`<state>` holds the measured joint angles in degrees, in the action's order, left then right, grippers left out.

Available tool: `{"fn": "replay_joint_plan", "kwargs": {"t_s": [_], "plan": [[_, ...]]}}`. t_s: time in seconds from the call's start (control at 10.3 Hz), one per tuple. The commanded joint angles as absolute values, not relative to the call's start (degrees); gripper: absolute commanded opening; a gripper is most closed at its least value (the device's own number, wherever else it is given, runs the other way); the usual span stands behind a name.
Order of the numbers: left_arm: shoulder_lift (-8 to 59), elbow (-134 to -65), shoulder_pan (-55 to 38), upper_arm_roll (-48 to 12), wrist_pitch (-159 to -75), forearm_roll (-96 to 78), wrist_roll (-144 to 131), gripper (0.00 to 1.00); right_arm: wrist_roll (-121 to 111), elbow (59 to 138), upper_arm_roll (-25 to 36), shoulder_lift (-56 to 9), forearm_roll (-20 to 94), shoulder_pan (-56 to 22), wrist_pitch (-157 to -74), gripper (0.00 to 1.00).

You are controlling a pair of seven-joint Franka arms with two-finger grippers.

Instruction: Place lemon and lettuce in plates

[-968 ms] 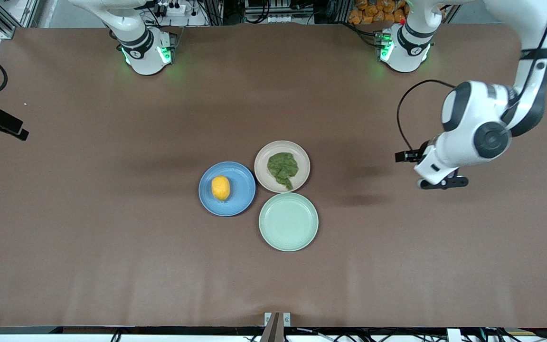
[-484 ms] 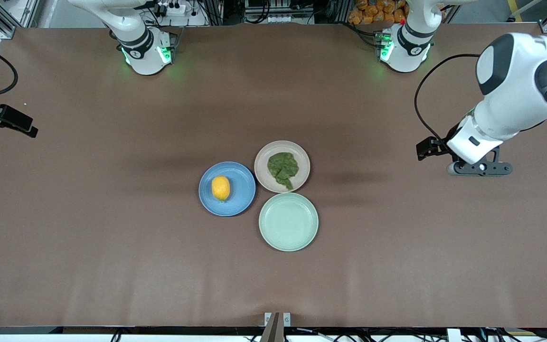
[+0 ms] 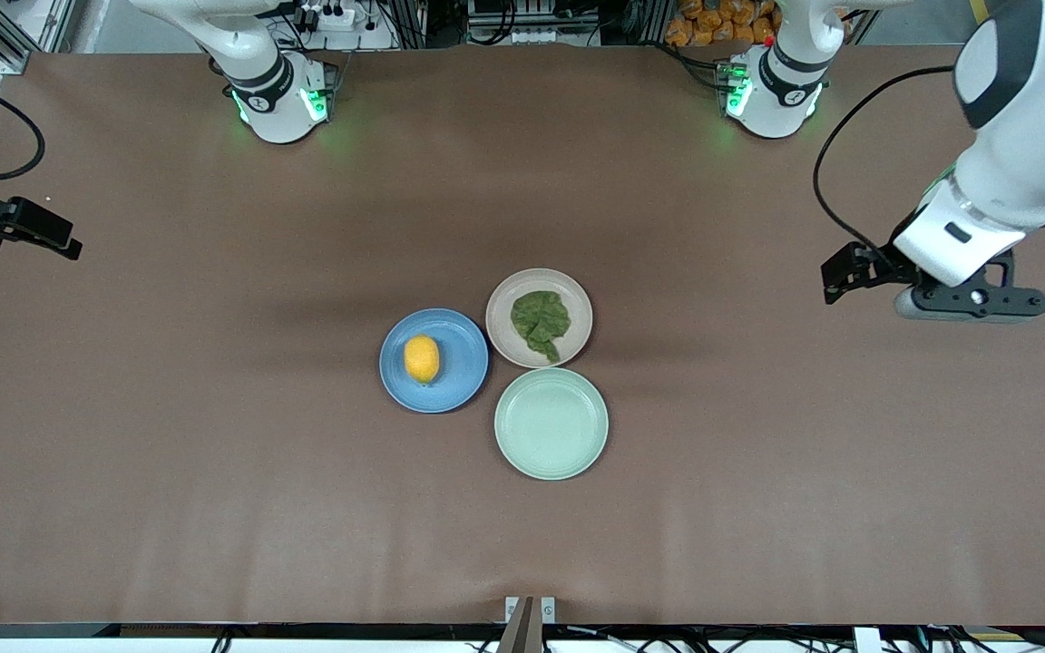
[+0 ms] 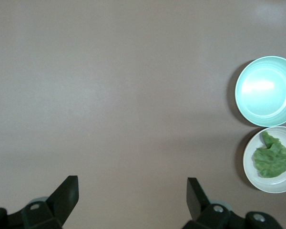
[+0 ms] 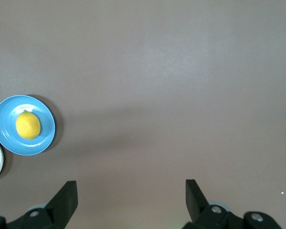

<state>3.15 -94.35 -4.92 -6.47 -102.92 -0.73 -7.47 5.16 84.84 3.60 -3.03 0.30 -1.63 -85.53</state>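
The lemon [image 3: 422, 358] lies on the blue plate [image 3: 466, 370]. The lettuce [image 3: 540, 323] lies on the beige-pink plate [image 3: 506, 297] beside it. My left gripper [image 3: 969, 304] is open and empty, high over bare table toward the left arm's end. Its wrist view shows its open gripper [image 4: 132, 183], the lettuce [image 4: 271, 160] and its plate [image 4: 251, 174]. My right gripper [image 3: 28, 238] is open and empty over the table's edge at the right arm's end. Its wrist view shows its open gripper [image 5: 131, 186], the lemon [image 5: 27, 125] and the blue plate [image 5: 44, 138].
A pale mint-green plate [image 3: 551, 423] with nothing on it sits nearer to the front camera, touching the beige-pink plate. It also shows in the left wrist view [image 4: 266, 90]. The brown table [image 3: 214, 453] spreads around the plates.
My left gripper has moved away from the plates toward the left arm's end of the table and risen. My right gripper has drifted slightly. The lemon, lettuce and plates have not moved.
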Motion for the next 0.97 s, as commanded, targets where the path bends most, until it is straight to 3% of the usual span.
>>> {"fn": "replay_joint_plan", "kwargs": {"t_s": [0.0, 0.87], "plan": [[3.2, -89.0, -4.0, -6.6, -96.8, 0.6, -6.2, 1.00, 4.8, 84.6, 3.9, -2.5, 1.0, -1.8, -84.8, 1.00], [-0.5, -86.3, -3.8, -6.5, -88.4, 1.1, -6.0, 1.00, 4.7, 84.6, 3.7, -2.5, 1.0, -1.8, -84.0, 1.00]]}}
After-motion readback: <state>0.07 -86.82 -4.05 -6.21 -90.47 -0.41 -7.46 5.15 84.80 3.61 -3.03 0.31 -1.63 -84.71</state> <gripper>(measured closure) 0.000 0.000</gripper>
